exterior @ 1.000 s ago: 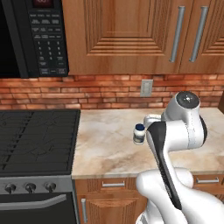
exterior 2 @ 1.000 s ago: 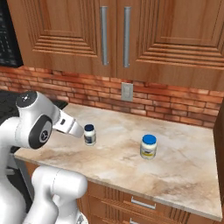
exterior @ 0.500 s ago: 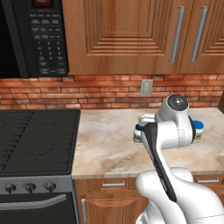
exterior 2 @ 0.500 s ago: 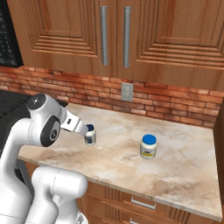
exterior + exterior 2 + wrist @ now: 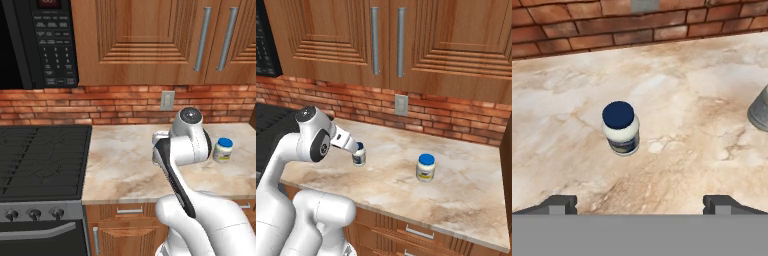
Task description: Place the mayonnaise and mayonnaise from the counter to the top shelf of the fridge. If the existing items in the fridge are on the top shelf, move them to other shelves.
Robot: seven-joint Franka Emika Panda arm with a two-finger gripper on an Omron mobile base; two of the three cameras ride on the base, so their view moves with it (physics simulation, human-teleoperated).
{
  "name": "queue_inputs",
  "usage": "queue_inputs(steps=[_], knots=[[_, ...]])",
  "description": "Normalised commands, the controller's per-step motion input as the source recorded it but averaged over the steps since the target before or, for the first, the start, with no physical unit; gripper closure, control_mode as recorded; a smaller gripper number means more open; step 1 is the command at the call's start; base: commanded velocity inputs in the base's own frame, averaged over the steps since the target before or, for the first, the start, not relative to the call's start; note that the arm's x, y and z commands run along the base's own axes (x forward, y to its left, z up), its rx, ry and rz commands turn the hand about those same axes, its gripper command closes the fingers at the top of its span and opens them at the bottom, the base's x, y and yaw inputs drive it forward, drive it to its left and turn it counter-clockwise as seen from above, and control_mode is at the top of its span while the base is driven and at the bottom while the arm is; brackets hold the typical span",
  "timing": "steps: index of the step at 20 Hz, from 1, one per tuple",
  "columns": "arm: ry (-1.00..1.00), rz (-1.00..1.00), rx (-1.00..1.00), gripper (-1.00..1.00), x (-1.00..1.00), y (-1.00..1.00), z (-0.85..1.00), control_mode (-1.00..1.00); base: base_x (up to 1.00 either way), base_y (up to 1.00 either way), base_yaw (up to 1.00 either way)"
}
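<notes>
The near mayonnaise jar (image 5: 621,128) could be toppled (gripper (image 5: 640,204) spread wide, nothing held) if approached off-centre.

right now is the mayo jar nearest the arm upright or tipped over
Upright. In the hand view the mayonnaise jar stands on the counter with its blue lid on top; the right base view shows the same.

Near jar (image 5: 359,155) partly behind the arm; second jar (image 5: 759,110) cut by frame edge.

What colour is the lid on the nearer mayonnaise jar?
Dark blue lid on the jar, clearest in the hand view.
</notes>
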Motion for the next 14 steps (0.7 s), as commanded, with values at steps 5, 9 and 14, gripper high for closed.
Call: queue_inputs(steps=[5,9,14], knots=[[0.07,0.00,0.00,-1.00,0.32,0.04,-0.38,-1.00,0.00,0.00,0.00],[0.03,0.00,0.00,-1.00,0.33,0.00,-0.27,-1.00,0.00,0.00,0.00],[0.01,0.00,0.00,-1.00,0.29,0.00,-0.24,-1.00,0.00,0.00,0.00]])
